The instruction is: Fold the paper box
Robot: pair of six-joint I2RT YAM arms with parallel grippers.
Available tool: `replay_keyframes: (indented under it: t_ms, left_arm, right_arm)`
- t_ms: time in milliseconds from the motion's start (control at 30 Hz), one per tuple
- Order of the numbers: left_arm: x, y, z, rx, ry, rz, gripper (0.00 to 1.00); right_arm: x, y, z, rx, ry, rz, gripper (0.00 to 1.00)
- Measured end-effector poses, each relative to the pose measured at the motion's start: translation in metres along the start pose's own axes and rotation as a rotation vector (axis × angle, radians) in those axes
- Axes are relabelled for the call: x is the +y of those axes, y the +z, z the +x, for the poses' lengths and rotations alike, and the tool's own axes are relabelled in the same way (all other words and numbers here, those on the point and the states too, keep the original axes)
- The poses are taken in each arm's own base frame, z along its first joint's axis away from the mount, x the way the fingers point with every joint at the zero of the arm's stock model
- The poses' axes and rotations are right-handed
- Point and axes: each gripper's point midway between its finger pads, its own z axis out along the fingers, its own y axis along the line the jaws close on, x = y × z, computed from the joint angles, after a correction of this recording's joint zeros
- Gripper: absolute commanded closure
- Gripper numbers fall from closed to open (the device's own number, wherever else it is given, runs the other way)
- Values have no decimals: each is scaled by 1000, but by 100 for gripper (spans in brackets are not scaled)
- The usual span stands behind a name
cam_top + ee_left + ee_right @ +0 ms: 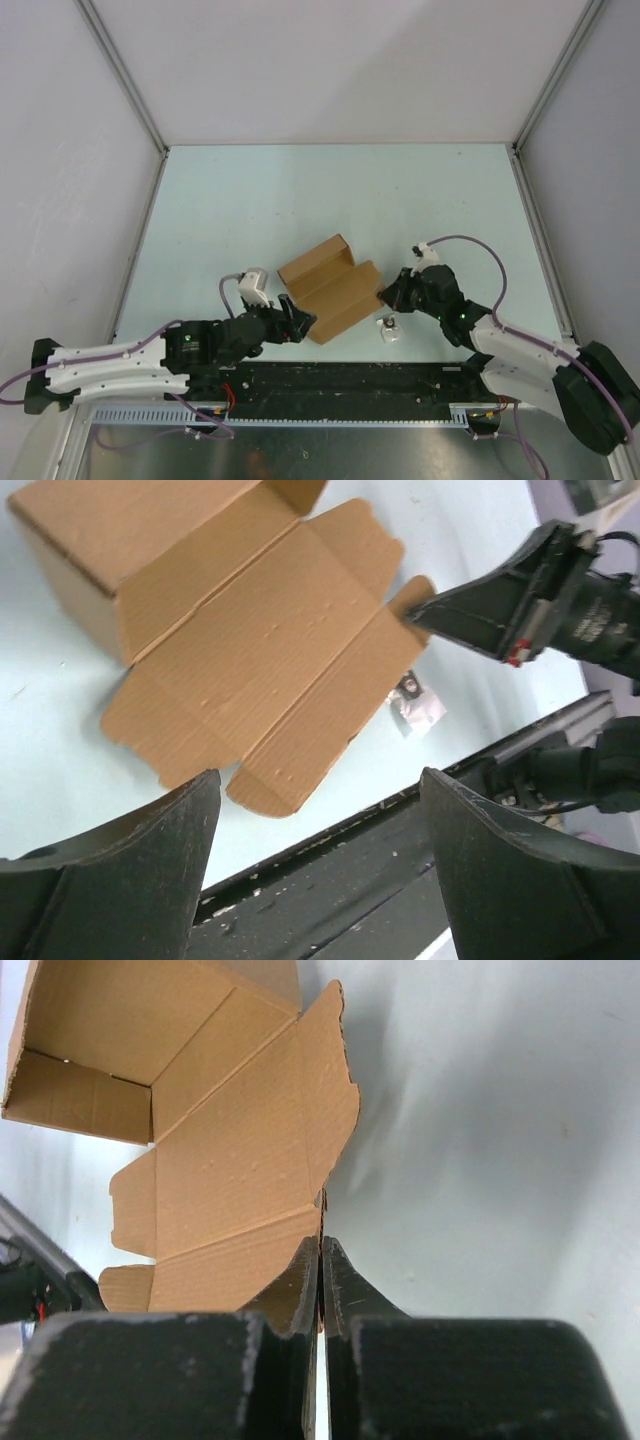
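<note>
The paper box [330,290] is brown cardboard, part folded: a tray at the far left with its lid and flaps lying open toward me. In the left wrist view the box [250,630] lies just ahead of my open, empty left gripper [320,780], which hovers at the lid's near left corner [297,322]. My right gripper [385,296] is shut on the small flap at the lid's right edge; the right wrist view shows the fingers [321,1245] pinching the cardboard's edge [230,1150]. The right gripper also shows in the left wrist view [415,613].
A tiny white-grey square object [389,328] lies on the table just near the box's right corner, also in the left wrist view [415,705]. A black rail [340,380] runs along the near edge. White walls enclose the table on three sides.
</note>
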Motion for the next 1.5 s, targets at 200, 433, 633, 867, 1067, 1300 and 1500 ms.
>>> replay_keyframes:
  t_ms: [200,433,633,867,1067,1300,1500]
  left_arm:
    - [12,11,9,5,-9,-86,23]
    - [24,21,15,-13,-55,-172,34]
    - [33,29,19,-34,-91,-237,40]
    - [41,37,28,-41,-157,-295,48]
    - [45,46,38,-35,-183,-332,57]
    - [55,57,53,-26,-189,-390,48]
    - [56,63,55,-40,-193,-407,46]
  right_arm:
    - [-15,-14,3,-89,81,101,100]
    - [-21,-22,18,-152,160,177,100]
    - [-21,-25,25,-189,192,222,100]
    - [-21,-28,25,-230,188,244,100]
    - [-25,-28,29,-233,168,269,100]
    - [-24,-28,30,-237,159,269,100]
    - [-23,-28,31,-238,155,267,100]
